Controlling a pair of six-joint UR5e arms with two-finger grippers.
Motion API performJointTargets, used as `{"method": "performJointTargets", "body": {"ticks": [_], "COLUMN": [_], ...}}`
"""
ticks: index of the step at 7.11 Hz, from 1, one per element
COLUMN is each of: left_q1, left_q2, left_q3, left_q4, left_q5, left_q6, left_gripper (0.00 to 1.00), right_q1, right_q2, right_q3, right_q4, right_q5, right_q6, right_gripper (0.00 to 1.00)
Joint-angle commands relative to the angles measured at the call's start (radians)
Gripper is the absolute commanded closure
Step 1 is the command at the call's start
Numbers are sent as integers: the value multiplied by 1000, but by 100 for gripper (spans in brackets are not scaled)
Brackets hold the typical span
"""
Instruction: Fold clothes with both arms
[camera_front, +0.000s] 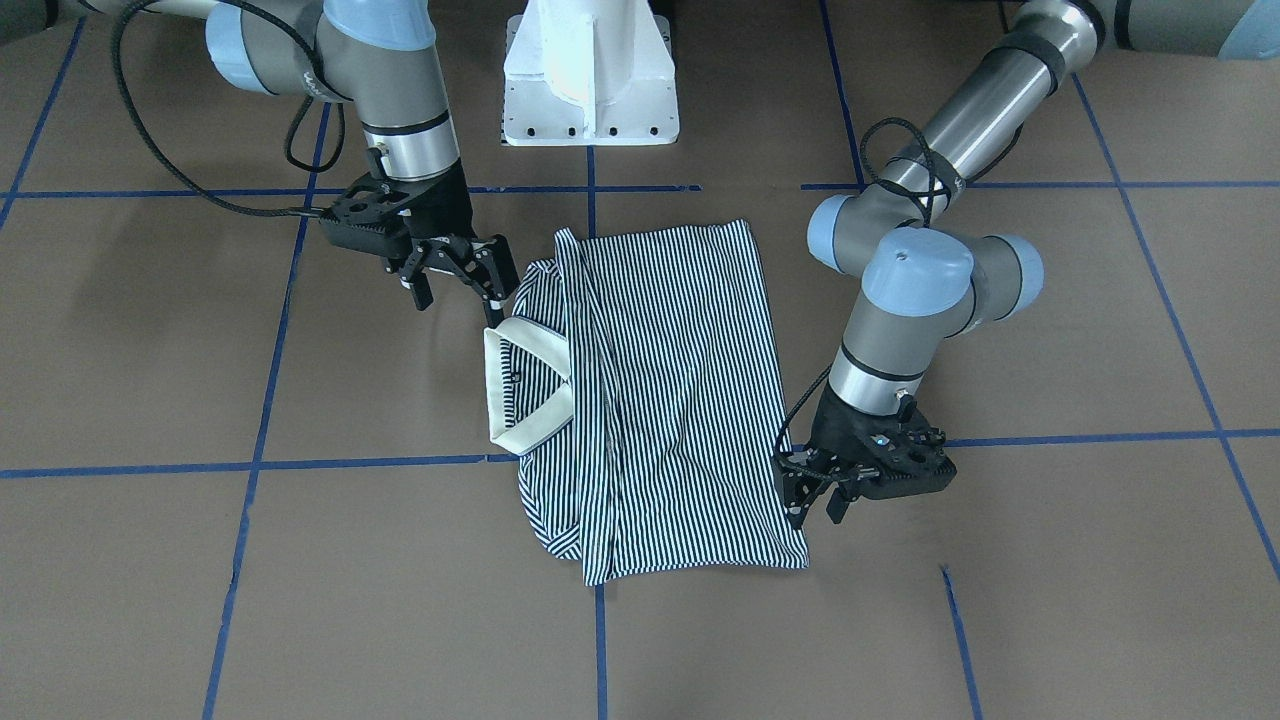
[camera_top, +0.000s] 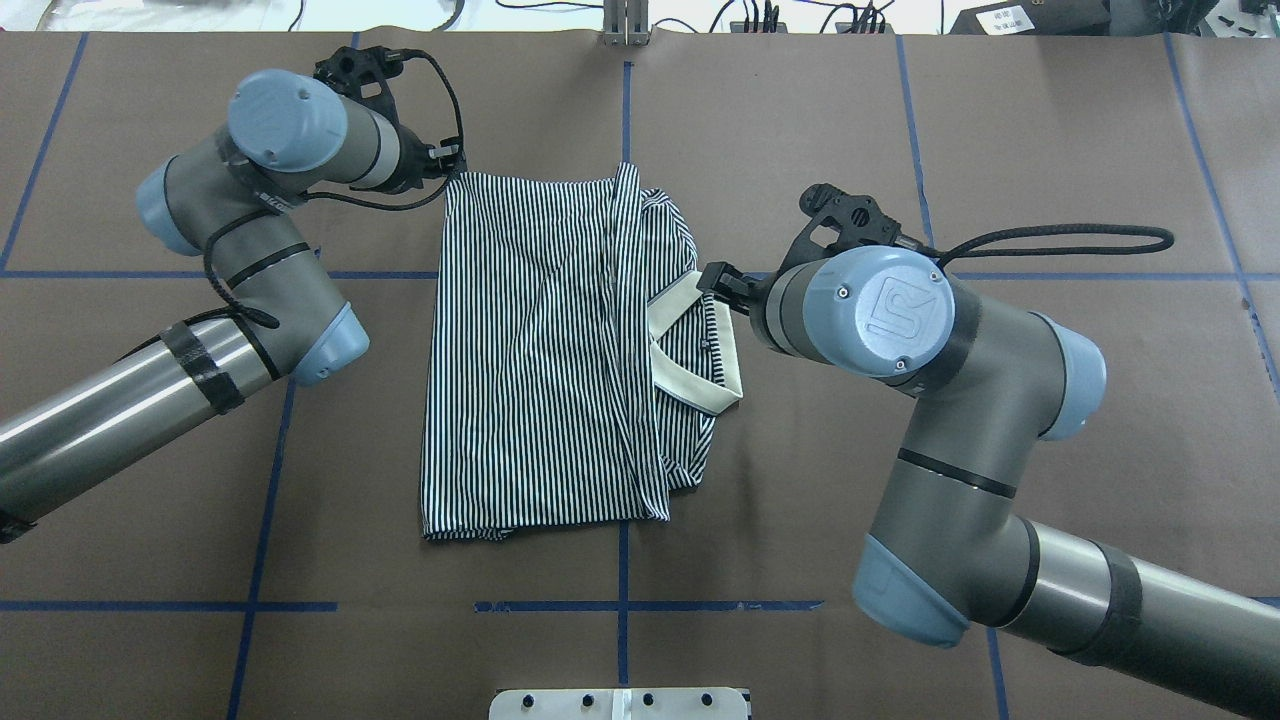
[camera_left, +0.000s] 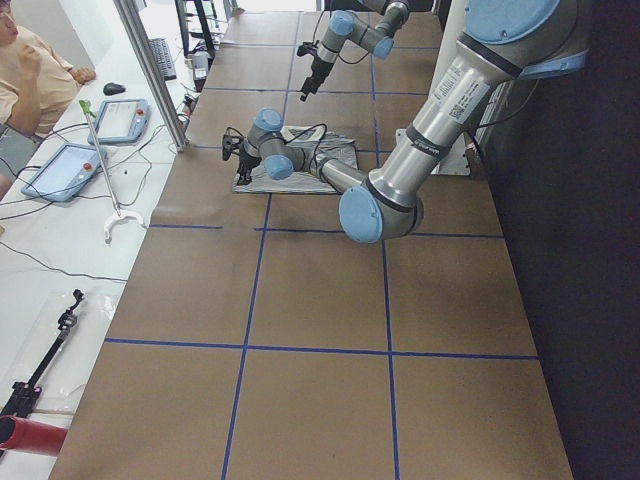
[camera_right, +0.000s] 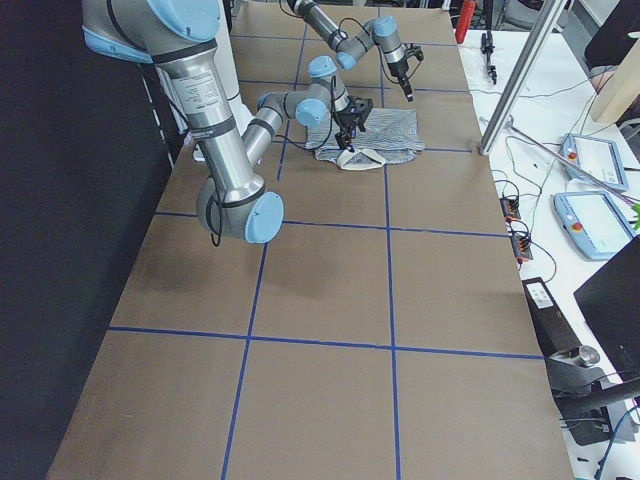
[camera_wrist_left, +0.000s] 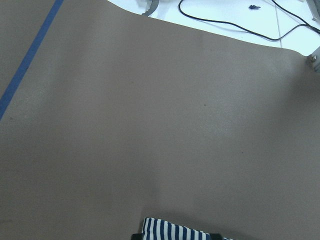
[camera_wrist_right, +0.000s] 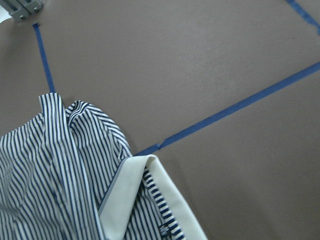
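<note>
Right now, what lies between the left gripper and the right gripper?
The striped polo shirt lies flat between right gripper and left gripper, cream collar toward the right one; clearest in the front-facing view.

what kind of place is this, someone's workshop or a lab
Most likely a robotics lab: the left arm and right arm work at a brown table gridded with blue tape, and a white side bench holds teach pendants.

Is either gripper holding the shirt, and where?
Left gripper is part open near a hem corner of the shirt, holding nothing. Right gripper is open beside the collar, holding nothing.
</note>
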Motion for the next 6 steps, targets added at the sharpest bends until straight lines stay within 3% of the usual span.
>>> {"method": "performJointTargets", "body": {"ticks": [1, 3, 4, 6], "left_q1": [-4, -6, -6, -4], "left_q2": [61, 63, 65, 65], "left_q3": [-81, -81, -81, -81], "left_q4": [2, 2, 2, 2], "left_q5": [-30, -30, -30, -30], "left_q6": [-1, -4, -4, -6], "left_gripper": [46, 46, 46, 46], "right_q1": [-90, -167, -196, -224], "right_q2": [32, 56, 97, 67], "right_q3": [-29, -63, -130, -128], "right_q4": [61, 58, 55, 32], "right_q5": [-5, -10, -36, -41], "right_q6": [142, 239, 262, 264], "right_gripper": [0, 0, 5, 14]}}
